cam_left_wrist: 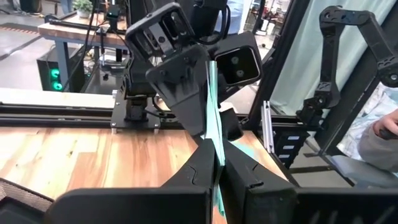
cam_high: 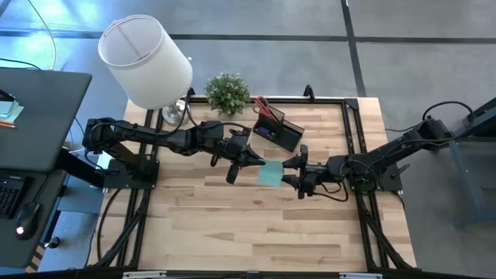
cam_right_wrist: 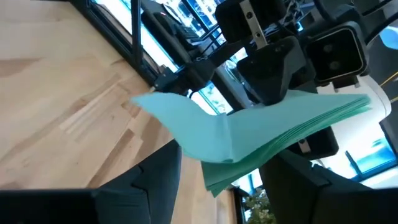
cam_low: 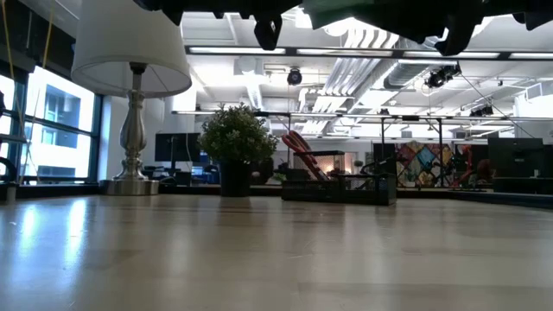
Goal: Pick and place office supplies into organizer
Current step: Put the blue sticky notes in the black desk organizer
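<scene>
Hanging mid-air above the tabletop (cam_high: 232, 225), your mint sticky-note pad (cam_high: 270, 173) sits between both claws: left claw (cam_high: 246, 157) clenched on one edge, right claw (cam_high: 293, 173) half open around the opposite edge. Organizer (cam_high: 277, 129) sits just behind, near the potted plant (cam_high: 228, 94).

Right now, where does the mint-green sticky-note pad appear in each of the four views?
High view: the pad is at the table's middle, between the left gripper and the right gripper.
Low view: only its dark green underside shows at the top edge, above the table.
Left wrist view: seen edge-on, pinched between the shut fingers.
Right wrist view: it fills the centre, fanned open.
Shared landmark: the potted plant.
</scene>
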Tool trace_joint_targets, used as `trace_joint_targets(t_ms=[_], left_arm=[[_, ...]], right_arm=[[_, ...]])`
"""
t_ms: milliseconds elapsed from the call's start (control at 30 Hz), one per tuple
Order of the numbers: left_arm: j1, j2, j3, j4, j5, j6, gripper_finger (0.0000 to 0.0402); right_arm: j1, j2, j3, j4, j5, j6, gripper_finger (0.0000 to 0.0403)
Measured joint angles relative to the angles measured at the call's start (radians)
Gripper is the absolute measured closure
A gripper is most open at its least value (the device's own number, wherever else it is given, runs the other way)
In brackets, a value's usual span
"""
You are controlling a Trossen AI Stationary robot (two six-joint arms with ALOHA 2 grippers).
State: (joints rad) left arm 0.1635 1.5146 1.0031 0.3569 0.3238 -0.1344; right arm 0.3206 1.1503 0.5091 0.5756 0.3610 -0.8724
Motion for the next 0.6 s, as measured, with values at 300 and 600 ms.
trace_joint_targets(t_ms=[300,600], left_arm=[[0.0,0.0,0.0,0.002,-0.028,0.007,0.0402],[-0.002,0.0,0.0,0.0,-0.059,0.007,0.0402]], right_arm=[[0.0,0.0,0.0,0.047,0.004,0.019,0.0201],[-0.005,0.0,0.0,0.088,0.008,0.038,0.0201]])
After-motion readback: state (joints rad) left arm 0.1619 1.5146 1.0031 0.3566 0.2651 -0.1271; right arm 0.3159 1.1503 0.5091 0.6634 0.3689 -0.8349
